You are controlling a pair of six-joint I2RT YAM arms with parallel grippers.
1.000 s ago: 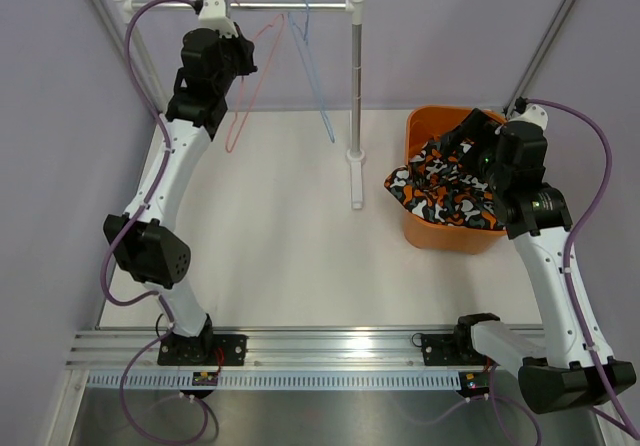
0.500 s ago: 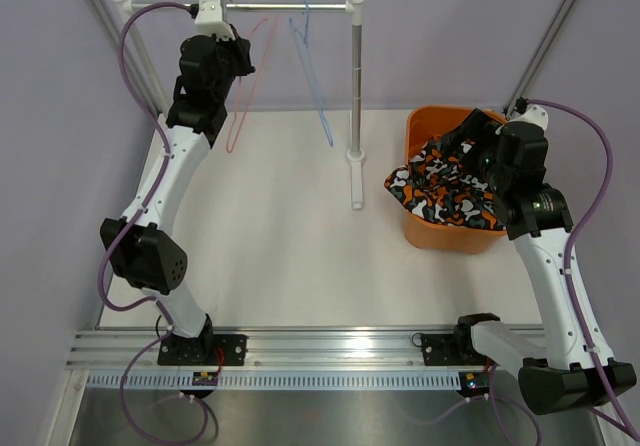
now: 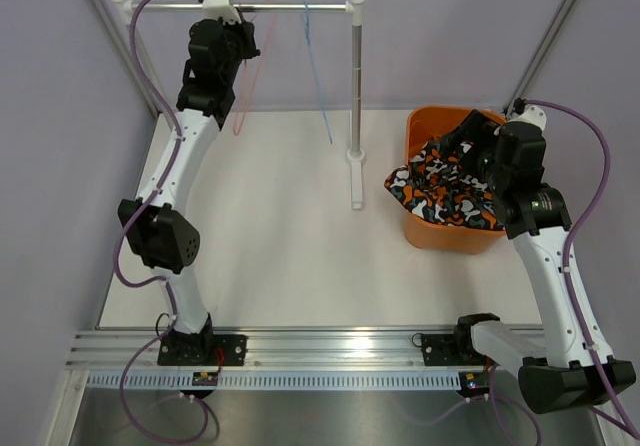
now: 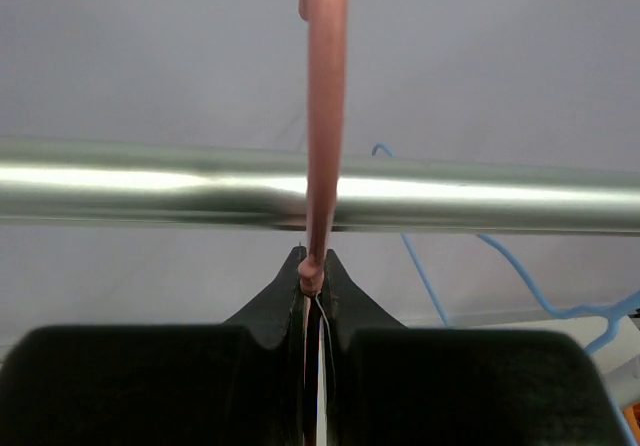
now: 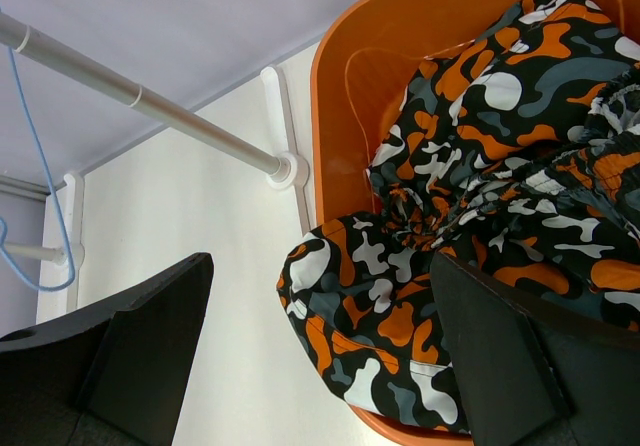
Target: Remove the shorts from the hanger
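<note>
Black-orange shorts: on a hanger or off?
Off: the shorts lie in the orange bin, spilling over its rim; pink hanger and blue hanger hang bare.

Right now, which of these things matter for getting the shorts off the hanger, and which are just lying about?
For the job: camouflage shorts in the orange basket; pink hanger, bare, pinched by the left end effector; right end effector, open over the shorts.
Just there: blue hanger, bare on the rail; rack post; purple cables.

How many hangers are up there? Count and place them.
2. The pink hanger is off the rail, pinched in the left jaws; the blue hanger hangs right of it.
</note>
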